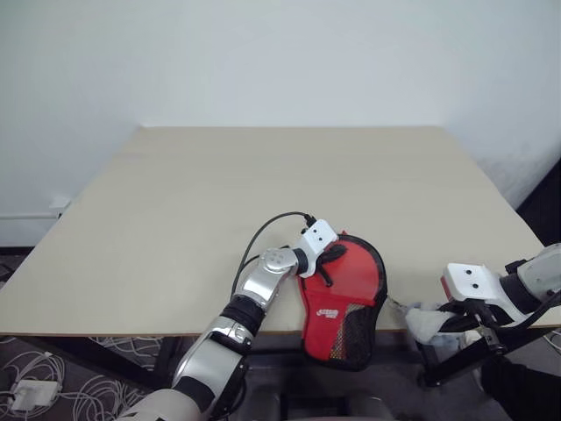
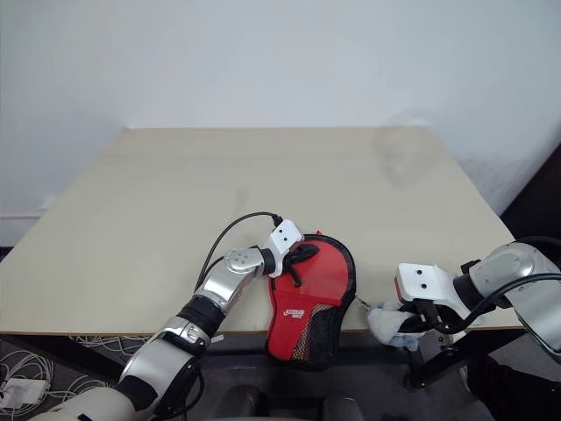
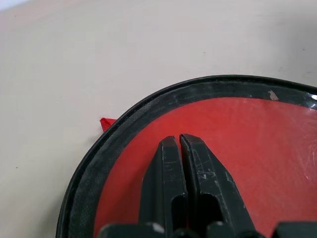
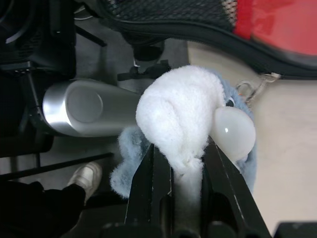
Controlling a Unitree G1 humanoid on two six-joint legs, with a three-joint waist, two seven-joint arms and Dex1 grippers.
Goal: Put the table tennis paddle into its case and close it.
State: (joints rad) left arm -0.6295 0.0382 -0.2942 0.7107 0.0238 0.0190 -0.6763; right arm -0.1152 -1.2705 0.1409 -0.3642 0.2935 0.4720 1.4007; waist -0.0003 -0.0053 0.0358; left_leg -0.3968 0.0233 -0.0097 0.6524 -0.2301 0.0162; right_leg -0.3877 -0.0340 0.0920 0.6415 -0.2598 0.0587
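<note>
Currently the left hand [image 1: 331, 254], fingers closed, presses on the case [image 1: 344, 298], which overhangs the counter [image 1: 175, 202] near edge. Right hand [image 4: 179, 163], just right of the case, grips a white-blue plush charm [image 4: 183, 114], likely the zip pull. Judgement: pin firmly, pull steadily along the edging.

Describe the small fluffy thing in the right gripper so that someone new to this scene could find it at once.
Start at the table and go to its near edge, where the red case hangs over. Just right of the case, the right gripper is shut on a plush toy. It is white and grey-blue fluff with a glossy pale bead, the one soft furry thing beside the smooth red case.
</note>
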